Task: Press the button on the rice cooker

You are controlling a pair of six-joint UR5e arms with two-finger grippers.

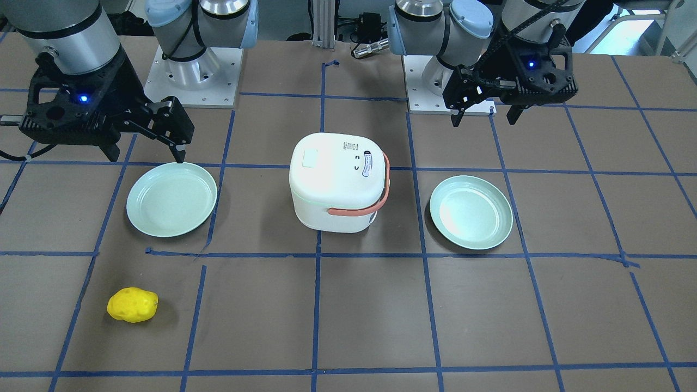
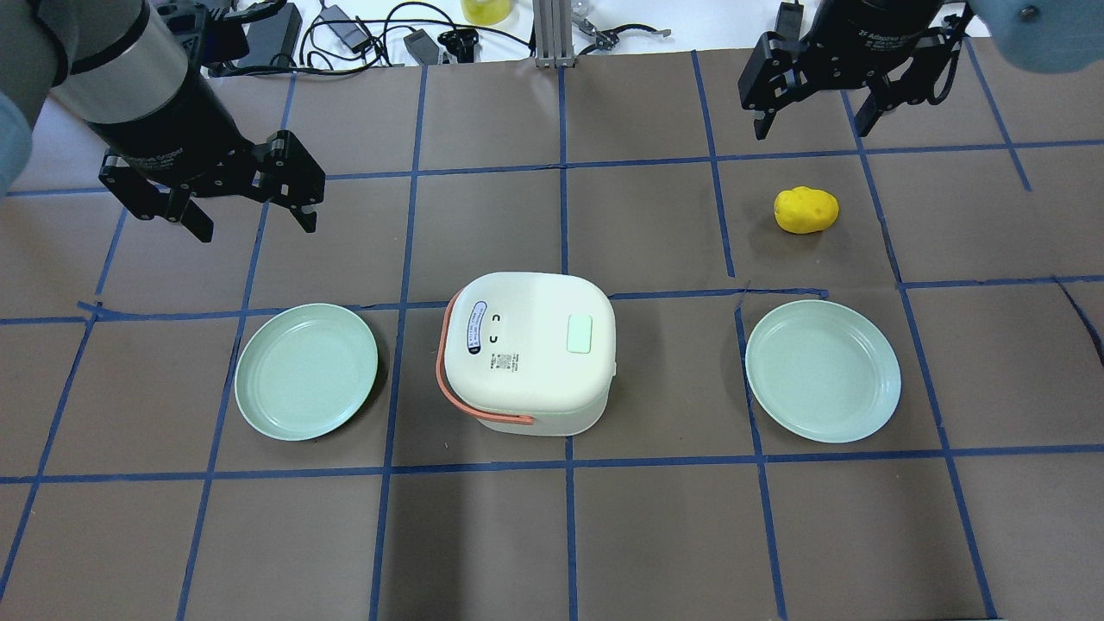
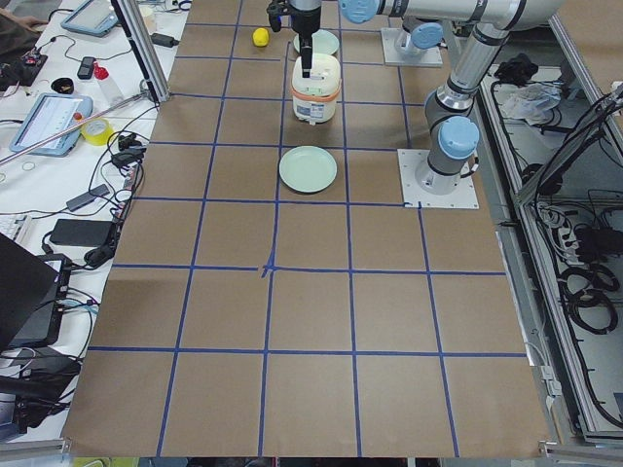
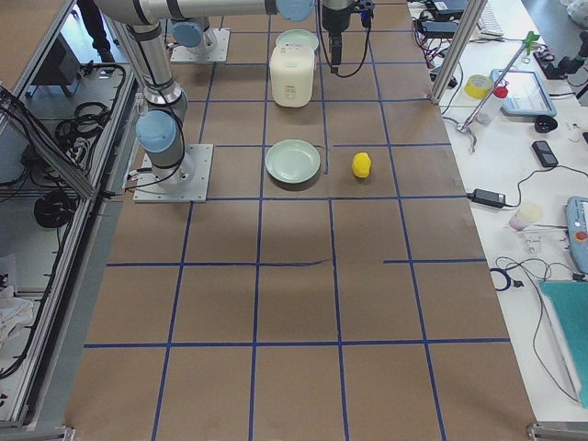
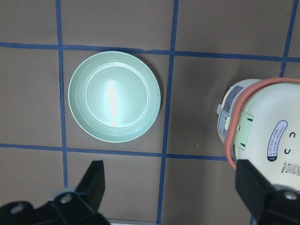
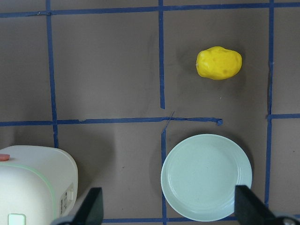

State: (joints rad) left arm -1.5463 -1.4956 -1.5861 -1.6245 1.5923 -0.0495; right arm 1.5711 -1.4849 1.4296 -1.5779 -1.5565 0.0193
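The white rice cooker [image 2: 526, 349] with an orange handle stands at the table's middle, also in the front view [image 1: 337, 182]. A pale green rectangular button [image 2: 580, 333] sits on its lid [image 1: 312, 158]. My left gripper [image 2: 254, 226] is open and empty, in the air beyond and left of the cooker [image 1: 483, 120]. Its wrist view [image 5: 172, 187] shows the cooker [image 5: 267, 126] at the right. My right gripper [image 2: 813, 129] is open and empty, far to the right [image 1: 147, 157]. Its wrist view [image 6: 168, 208] shows the cooker's corner [image 6: 35, 187].
Two pale green plates flank the cooker: one on my left [image 2: 306, 371] [image 5: 115, 96], one on my right [image 2: 824, 371] [image 6: 206, 177]. A yellow potato [image 2: 806, 210] [image 6: 219, 63] lies beyond the right plate. Blue tape lines grid the brown table.
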